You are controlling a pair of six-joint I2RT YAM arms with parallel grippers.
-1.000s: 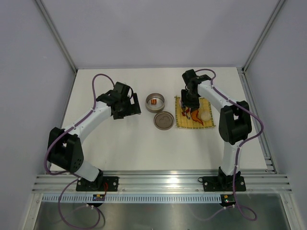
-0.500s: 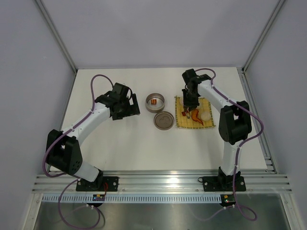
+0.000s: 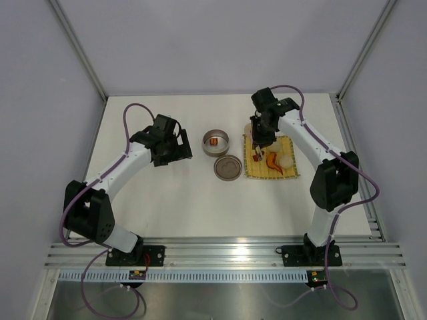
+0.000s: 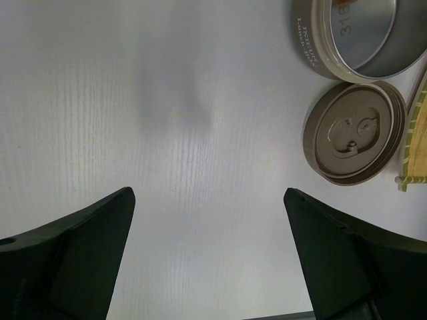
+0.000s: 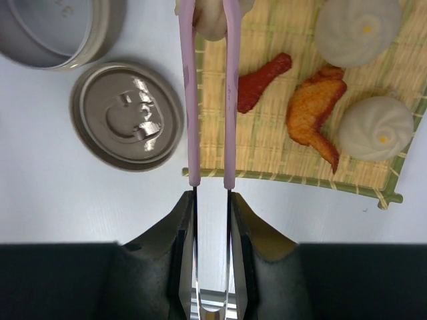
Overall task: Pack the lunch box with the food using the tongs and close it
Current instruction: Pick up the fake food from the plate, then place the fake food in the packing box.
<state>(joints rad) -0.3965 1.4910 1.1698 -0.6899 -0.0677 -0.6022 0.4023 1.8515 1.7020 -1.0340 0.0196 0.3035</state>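
Observation:
My right gripper (image 5: 211, 200) is shut on the tongs (image 5: 230, 100), whose two pale pink arms reach out over the yellow mat (image 5: 280, 147). The tong tips pinch a cream bun (image 5: 212, 20) at the mat's corner nearest the tin. Two more cream buns (image 5: 358, 30) (image 5: 375, 128), a red-brown chunk (image 5: 263, 80) and an orange wing piece (image 5: 313, 117) lie on the mat. The open silver lunch box (image 3: 206, 148) holds an orange piece (image 3: 213, 141). Its lid (image 3: 227, 167) lies flat beside it. My left gripper (image 4: 208, 200) is open over bare table, left of the lid (image 4: 353, 133).
The white table ends at grey walls at the back and both sides. The mat (image 3: 257, 170) lies right of the lunch box, under my right gripper (image 3: 261, 137). My left gripper (image 3: 175, 148) hovers left of the tin. A metal rail runs along the near edge.
The right gripper has narrowed, squeezing the tongs onto a cream bun, and the arm has risen. The left arm has barely moved.

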